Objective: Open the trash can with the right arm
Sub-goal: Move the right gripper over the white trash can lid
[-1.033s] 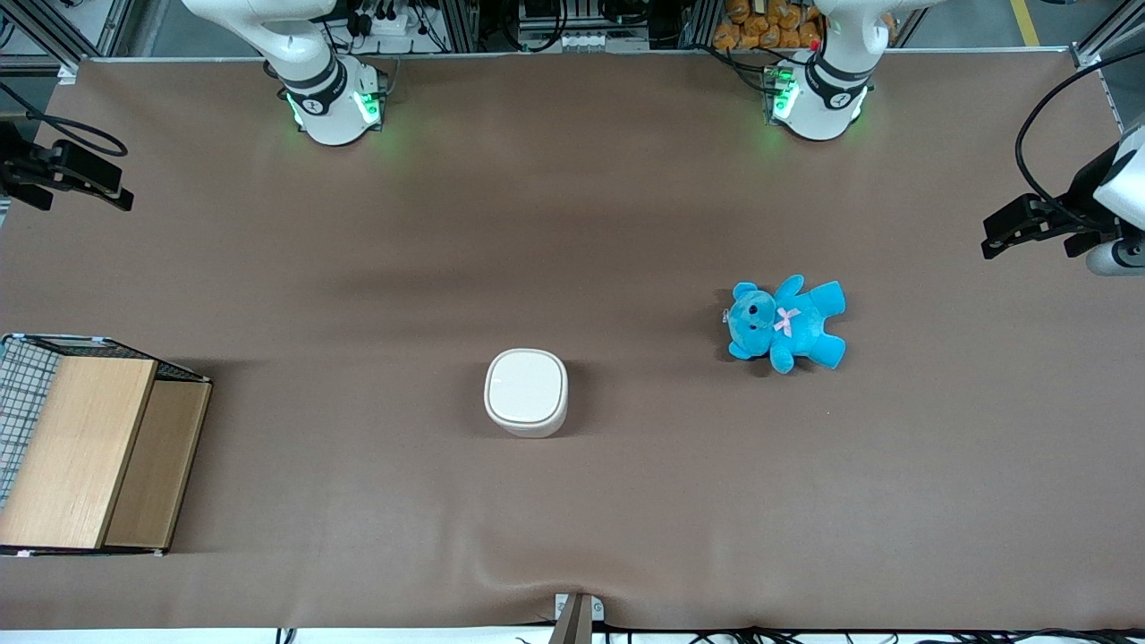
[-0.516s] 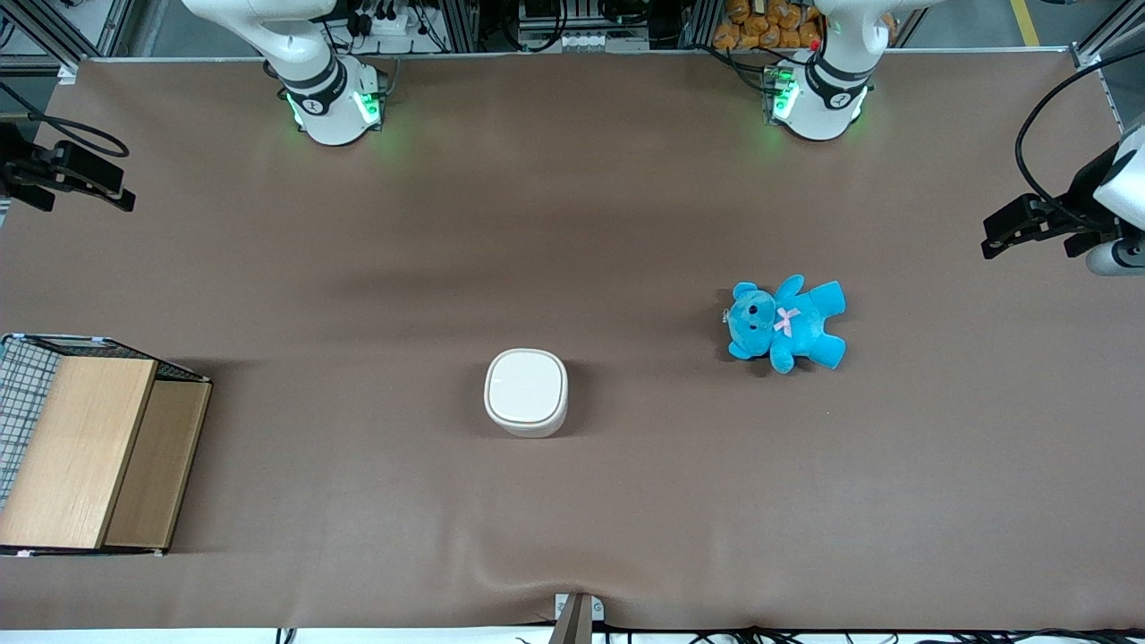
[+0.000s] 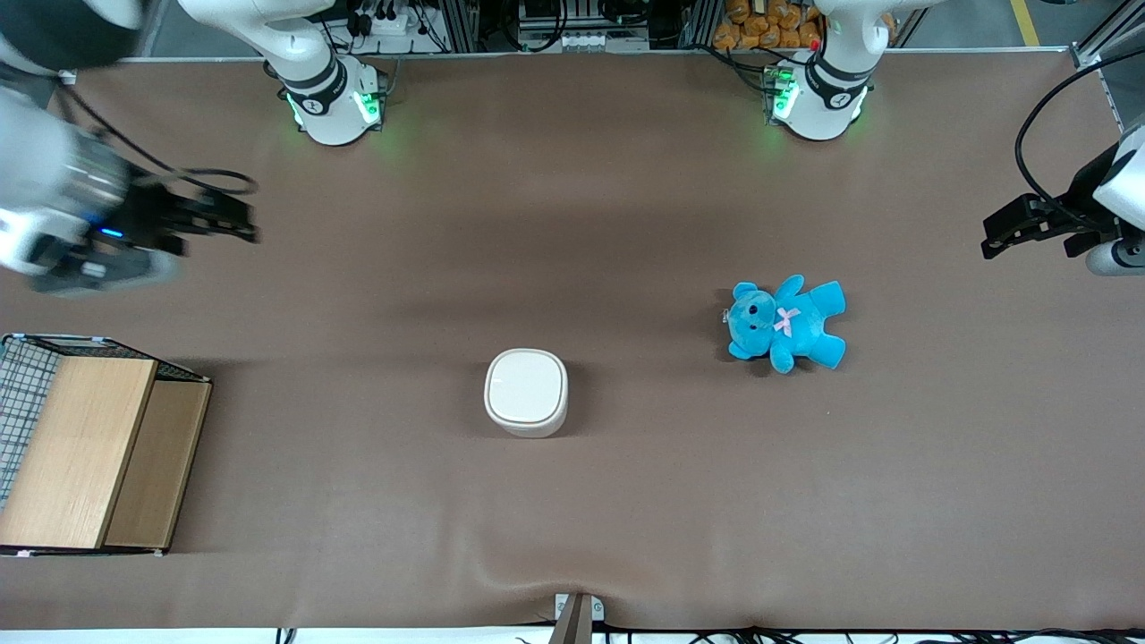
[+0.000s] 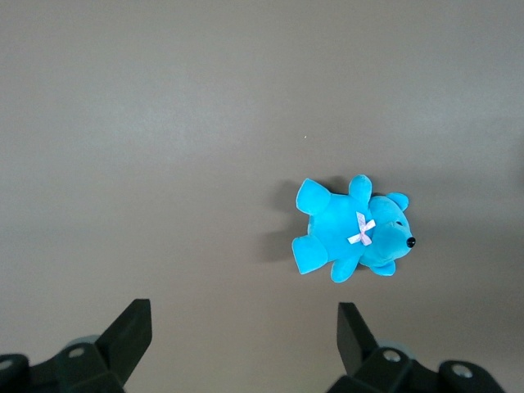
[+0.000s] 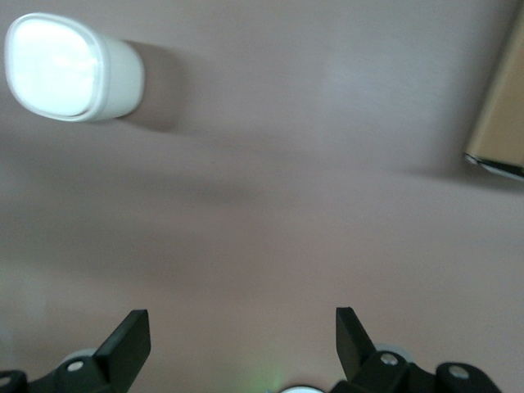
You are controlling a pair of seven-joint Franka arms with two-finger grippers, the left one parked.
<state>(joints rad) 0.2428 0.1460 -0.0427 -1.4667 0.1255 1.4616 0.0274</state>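
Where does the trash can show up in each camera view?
Front view: trash can mid-table, lid shut, nearer the camera than the blue teddy.
Right wrist view: trash can, far from the open gripper.
Left wrist view: not in it.
Shared landmark: wooden box.

A cream-white trash can point(image 3: 526, 392) sits well apart from the black pincer point(image 3: 234, 220), its fingers spread, over a brown worktop point(image 3: 572, 501). Farther off lies a blue teddy point(image 3: 787, 324) with pink bow; nearer, a pale wooden box point(image 3: 85, 452) with wire-mesh side.

Overhead front view — two downward wrist views
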